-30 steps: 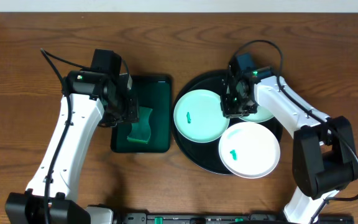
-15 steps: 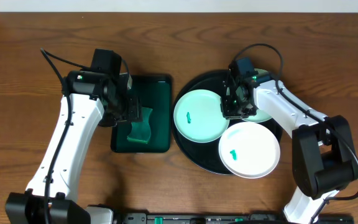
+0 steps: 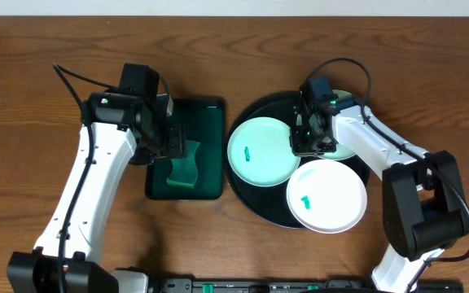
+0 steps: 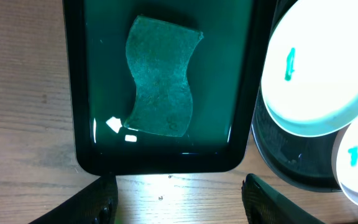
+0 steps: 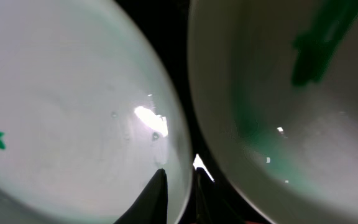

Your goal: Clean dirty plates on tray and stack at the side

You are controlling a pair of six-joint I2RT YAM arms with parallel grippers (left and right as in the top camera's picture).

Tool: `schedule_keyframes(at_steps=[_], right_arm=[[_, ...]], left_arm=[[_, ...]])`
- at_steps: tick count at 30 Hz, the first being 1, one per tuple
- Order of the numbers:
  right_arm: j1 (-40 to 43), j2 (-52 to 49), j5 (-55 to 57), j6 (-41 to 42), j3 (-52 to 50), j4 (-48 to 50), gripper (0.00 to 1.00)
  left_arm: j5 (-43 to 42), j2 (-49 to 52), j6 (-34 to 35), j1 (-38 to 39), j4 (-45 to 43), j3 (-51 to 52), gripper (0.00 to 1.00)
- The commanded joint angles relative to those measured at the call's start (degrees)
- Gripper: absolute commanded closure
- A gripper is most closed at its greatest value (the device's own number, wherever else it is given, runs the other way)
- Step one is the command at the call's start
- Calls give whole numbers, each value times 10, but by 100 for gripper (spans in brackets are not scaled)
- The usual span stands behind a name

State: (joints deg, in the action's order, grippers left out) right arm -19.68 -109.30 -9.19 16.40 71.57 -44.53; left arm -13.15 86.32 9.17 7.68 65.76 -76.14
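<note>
The three dirty plates all lie on the large round glossy black tray (image 3: 255,198), none yet at the side, so the job looks barely begun. The round pale mint plate (image 3: 259,152) sits on the tray's left half. The round front white plate (image 3: 326,195) is nearest the robot, and the rear plate (image 3: 346,151) is mostly covered by the right arm.

The right end effector (image 3: 308,140) is low over the gap between the mint plate and the rear plate, probably to take one by its edge. The overhead hides the contact under the wrist. The right wrist view shows it: the two dark fingertips (image 5: 157,190) stand close together astride the mint plate (image 5: 73,124) rim, one inside the rim and one in the dark gap beside the rear plate (image 5: 278,112). I cannot tell whether they are pressing on it. That view also reveals the rear plate's green smear.

The left end effector (image 3: 165,142) hangs released over the rectangular dark green tray (image 3: 210,114) on the wooden bench (image 3: 39,65), apparently poised to fetch the wiper. The left wrist view shows its fingers (image 4: 101,196) spread wide and the wavy green sponge (image 4: 161,84) lying flat below.
</note>
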Motion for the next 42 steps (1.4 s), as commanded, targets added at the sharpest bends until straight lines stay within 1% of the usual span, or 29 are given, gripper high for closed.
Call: schedule_keyframes(at_steps=[1,4,15,18,25,32,36,37,38,39,42], right_arm=[[-7,-1,23,10,-5,-1,88],[-9,-1,23,25,-7,0,91],[-10,-1,23,25,-12,12,94],[-10,-1,23,25,-12,14,99],[-10,-1,23,25,-12,15,99],[-10,-1,23,24,-12,19,99],[-10,-1,23,24,-12,19,99],[-10,-1,23,24,-12,19,99],[-10,-1,23,24,-12,19,99],[-10,-1,23,24,-12,19,99],[-11,-1,23,24,-12,19,99]], left_arm=[[7,2,1,1,-1,3,35],[7,2,1,1,-2,3,35],[7,2,1,1,-3,3,35],[7,2,1,1,-3,3,36],[7,2,16,1,-8,7,36],[7,2,25,1,-38,32,36],[7,2,25,1,-39,32,35],[7,2,25,1,-38,32,30],[7,2,25,1,-34,32,18],[7,2,25,1,-32,32,15],[7,2,25,1,-32,32,14]])
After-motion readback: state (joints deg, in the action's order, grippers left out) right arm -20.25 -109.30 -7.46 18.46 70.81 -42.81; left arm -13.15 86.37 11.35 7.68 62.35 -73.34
